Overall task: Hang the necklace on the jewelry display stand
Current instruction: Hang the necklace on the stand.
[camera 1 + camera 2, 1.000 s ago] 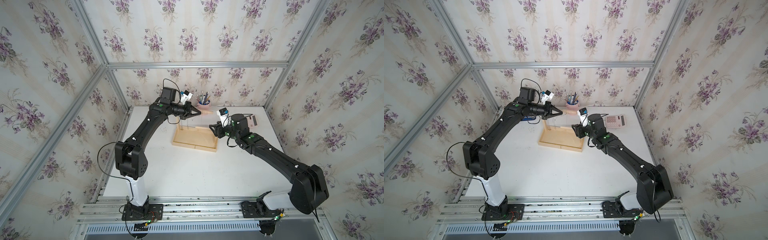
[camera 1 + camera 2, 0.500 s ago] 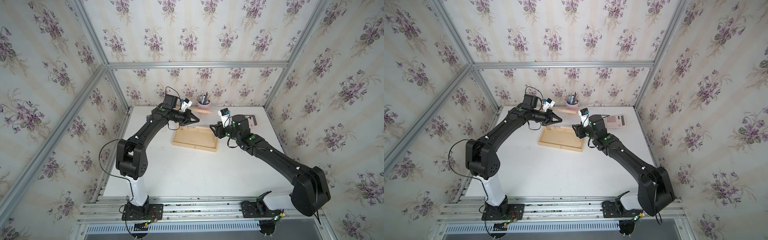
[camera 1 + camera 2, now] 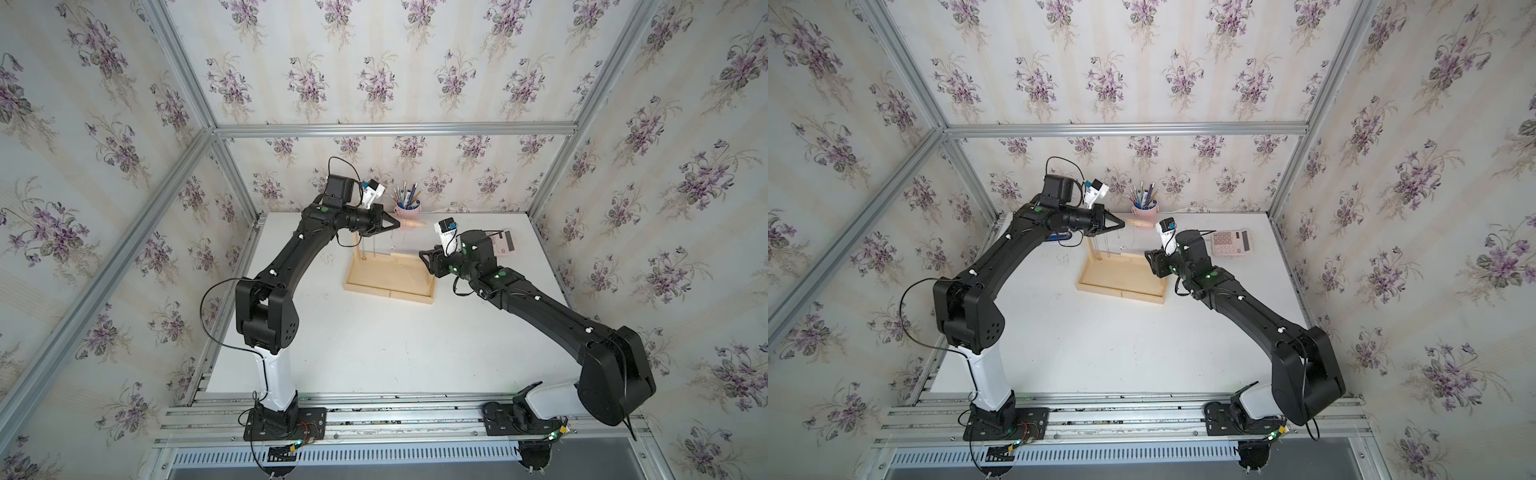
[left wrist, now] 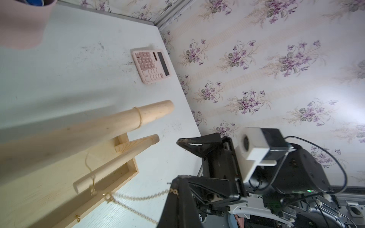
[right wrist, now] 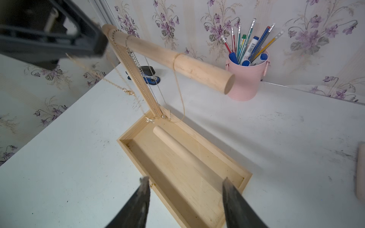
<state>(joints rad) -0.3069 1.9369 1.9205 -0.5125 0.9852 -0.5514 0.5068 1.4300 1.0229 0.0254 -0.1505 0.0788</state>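
Left gripper (image 3: 397, 225) clamps the gold necklace (image 4: 138, 197), stand (image 5: 167, 57) bar just beside its jaws; right gripper (image 5: 184, 183) gapes, tray (image 5: 177, 167) beneath.

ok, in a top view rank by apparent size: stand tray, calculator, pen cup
1. stand tray, by far the largest.
2. calculator.
3. pen cup, smallest; counting its pens it nears the calculator, so that gap is slim.
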